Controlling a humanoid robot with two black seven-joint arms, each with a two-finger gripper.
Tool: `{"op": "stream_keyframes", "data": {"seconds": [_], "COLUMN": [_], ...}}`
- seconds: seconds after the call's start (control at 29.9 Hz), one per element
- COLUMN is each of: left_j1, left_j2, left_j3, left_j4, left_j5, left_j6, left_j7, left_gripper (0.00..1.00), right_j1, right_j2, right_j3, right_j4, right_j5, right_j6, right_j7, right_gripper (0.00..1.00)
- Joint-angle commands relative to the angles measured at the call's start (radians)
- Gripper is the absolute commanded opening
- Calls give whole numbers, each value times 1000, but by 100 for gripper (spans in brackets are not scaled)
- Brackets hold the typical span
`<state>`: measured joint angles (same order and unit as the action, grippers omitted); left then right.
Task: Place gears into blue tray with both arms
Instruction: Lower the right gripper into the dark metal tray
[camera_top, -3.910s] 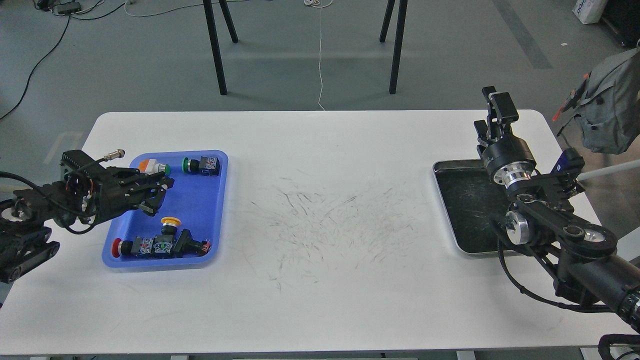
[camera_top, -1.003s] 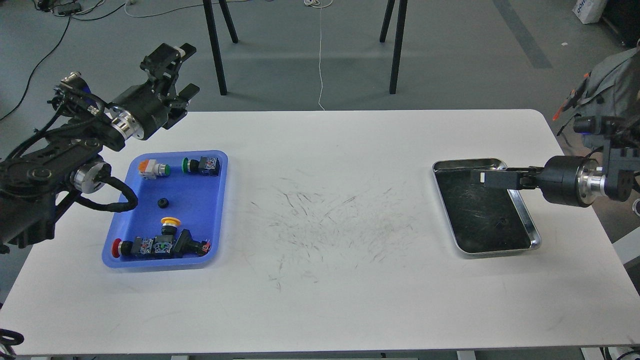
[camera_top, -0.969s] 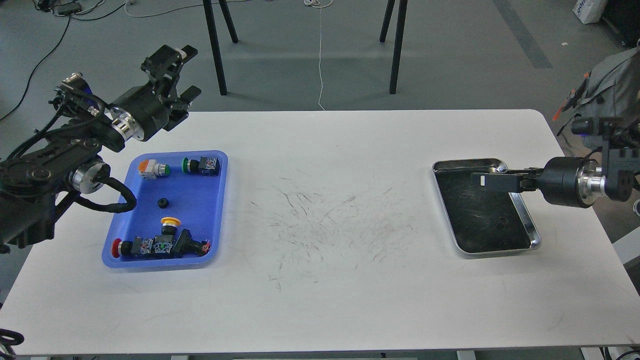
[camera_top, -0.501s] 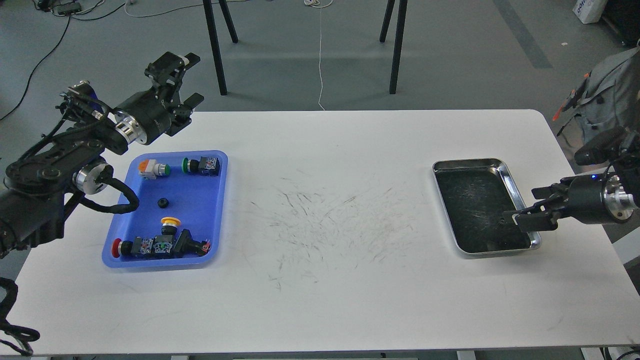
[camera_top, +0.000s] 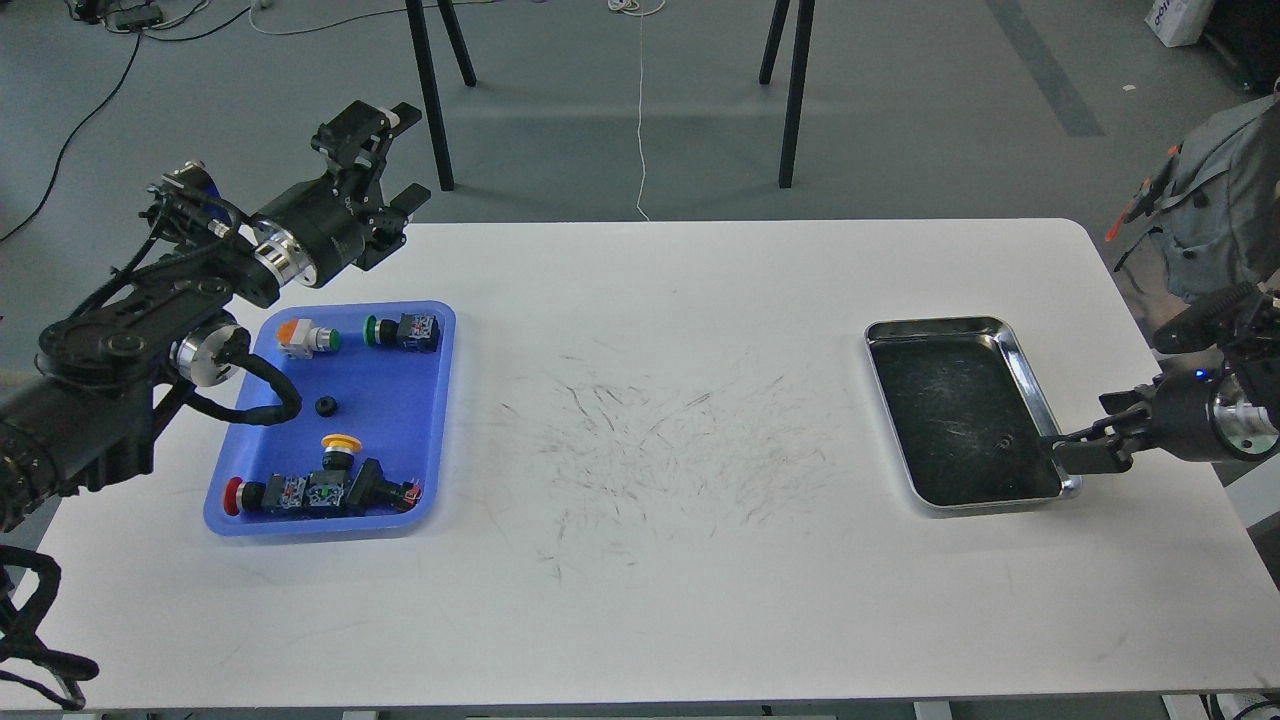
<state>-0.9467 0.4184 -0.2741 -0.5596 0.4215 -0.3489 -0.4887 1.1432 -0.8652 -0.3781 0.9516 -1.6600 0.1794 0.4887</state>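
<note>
One small black gear (camera_top: 325, 406) lies in the middle of the blue tray (camera_top: 405, 440), apart from the switches. My left gripper (camera_top: 398, 155) hangs open and empty above the table's far left edge, beyond the tray's far rim. My right gripper (camera_top: 1078, 452) sits low at the front right corner of the silver tray (camera_top: 1035, 385). It is dark and seen side-on, so I cannot tell its fingers apart. A faint dark spot (camera_top: 1003, 441) shows on the silver tray's floor; I cannot tell whether it is a gear.
Several coloured push-button switches lie in the blue tray: orange (camera_top: 300, 336) and green (camera_top: 402, 331) at the back, yellow (camera_top: 341, 447) and red (camera_top: 262, 494) at the front. The scuffed white table (camera_top: 650, 450) lies between the trays. A grey bag (camera_top: 1215, 215) hangs beyond the right edge.
My right gripper has come forward from beyond the silver tray's far rim to its front right corner and dropped lower. My left arm has drifted right and well up, and its gripper has opened. The gear shows in the blue tray, where my left gripper likely put it down earlier.
</note>
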Motion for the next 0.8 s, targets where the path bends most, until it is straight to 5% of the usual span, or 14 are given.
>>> {"op": "stream_keyframes", "data": {"seconds": [0.0, 0.77], "left_j1": [0, 11], "left_j2": [2, 28], "left_j3": [1, -1], "left_j4": [0, -3], "left_j5": [-12, -15], "left_j6": [-1, -1], "left_j7": [0, 0], "left_gripper": [100, 100], "right_j1": [0, -25], "right_j2": [29, 110], "right_j3": [-2, -1], "right_j4": [-5, -65], "right_j5": [-1, 0], "right_j6": [0, -8], "right_j7": [0, 0], "right_gripper": [95, 93]}}
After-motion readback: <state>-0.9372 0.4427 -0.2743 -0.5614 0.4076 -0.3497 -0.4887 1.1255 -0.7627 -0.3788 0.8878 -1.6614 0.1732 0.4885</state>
